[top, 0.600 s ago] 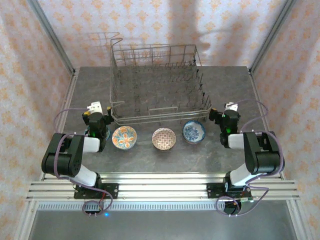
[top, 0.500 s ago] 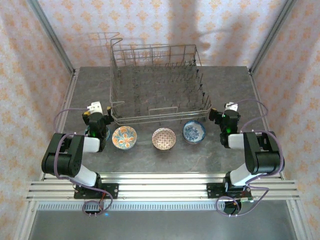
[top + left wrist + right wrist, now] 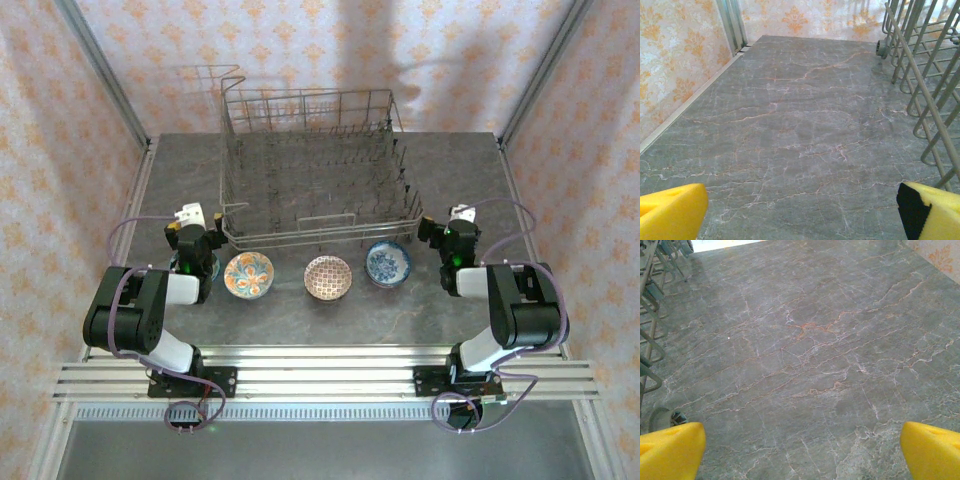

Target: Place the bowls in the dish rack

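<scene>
My left gripper [image 3: 800, 212] and right gripper [image 3: 802, 452] gape wide; left arm [image 3: 135, 315] and right arm [image 3: 520, 312] sit folded low, pointing far.

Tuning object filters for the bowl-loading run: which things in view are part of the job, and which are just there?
Part of the job:
- orange-teal bowl
- brown-pink bowl
- blue-white bowl
- dish rack, right behind the three bowls

Just there:
- marble table
- patterned wall panels
- metal rails at the near edge
</scene>
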### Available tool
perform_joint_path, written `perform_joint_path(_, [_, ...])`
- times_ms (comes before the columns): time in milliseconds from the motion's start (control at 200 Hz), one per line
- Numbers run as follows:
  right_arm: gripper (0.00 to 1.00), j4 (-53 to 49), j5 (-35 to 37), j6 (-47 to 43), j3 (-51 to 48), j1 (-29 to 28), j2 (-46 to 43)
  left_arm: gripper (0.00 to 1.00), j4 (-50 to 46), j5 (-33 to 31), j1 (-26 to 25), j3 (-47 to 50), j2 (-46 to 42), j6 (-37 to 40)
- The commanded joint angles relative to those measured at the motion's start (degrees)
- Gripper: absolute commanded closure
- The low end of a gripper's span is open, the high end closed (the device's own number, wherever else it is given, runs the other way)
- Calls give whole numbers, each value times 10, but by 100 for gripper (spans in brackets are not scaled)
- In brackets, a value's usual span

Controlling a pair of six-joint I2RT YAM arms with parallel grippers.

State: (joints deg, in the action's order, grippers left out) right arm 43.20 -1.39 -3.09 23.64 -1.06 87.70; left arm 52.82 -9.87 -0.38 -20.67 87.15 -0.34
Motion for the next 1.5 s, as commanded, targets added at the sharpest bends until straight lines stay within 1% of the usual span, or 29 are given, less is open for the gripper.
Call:
perform_joint_path(0, [1, 10, 0, 0, 7, 3, -2, 1, -16, 23, -4, -13, 4, 8])
perform_joint_path(521, [1, 13, -6, 1, 4, 7, -4, 1, -17, 23, -5, -12, 4, 7])
perform_joint_path(571, [1, 17, -3, 3, 2, 7, -5, 1, -21, 22, -5, -13, 3, 6])
perform_joint_path(606, [1, 20, 13, 9, -1, 7, -9, 1, -19, 17, -4, -12, 2, 5])
perform_joint_path(681, [1, 8, 51, 26, -12, 7, -49, 1, -25, -12, -1, -10, -13, -11])
perform_joint_path(751, [1, -50, 58, 28, -11, 8, -114, 1, -69, -8, 11, -17, -40, -29])
perform_joint_path(836, [1, -80, 85, 27, -23, 8, -192, 0, -89, -23, 14, -15, -72, -35])
perform_joint_path(946, [1, -193, 111, 33, -8, 8, -287, 1, -106, -45, 20, 1, -128, -51])
perform_joint_path(1016, [0, -269, 118, 46, 15, 8, -328, 1, -118, -55, 22, 11, -171, -59])
perform_joint_path(1061, [1, -324, 119, 58, 38, 8, -351, 1, -147, -71, 23, 8, -208, -64])
perform_joint_path(1086, [4, -351, 120, 70, 53, 8, -363, 1, -186, -86, 22, -1, -231, -72])
perform_joint_path(1121, [8, -390, 117, 95, 75, 7, -376, 1, -269, -130, 21, -26, -268, -100])
perform_joint_path(1156, [11, -416, 97, 104, 96, 8, -383, 1, -372, -168, 23, -65, -298, -150])
perform_joint_path(1191, [12, -435, 64, 110, 121, 7, -382, 1, -456, -174, 25, -104, -318, -173])
perform_joint_path(1231, [13, -460, 36, 121, 155, 7, -369, 1, -515, -160, 24, -141, -330, -189])
perform_joint_path(1341, [15, -564, -12, 132, 282, 2, -286, 1, -623, -66, 24, -244, -335, -212])
perform_joint_path(1421, [16, -651, -35, 119, 384, -14, -213, 1, -707, 2, 22, -327, -309, -210])
perform_joint_path(1497, [15, -721, -45, 92, 465, -40, -135, 1, -757, 27, 11, -385, -275, -210])
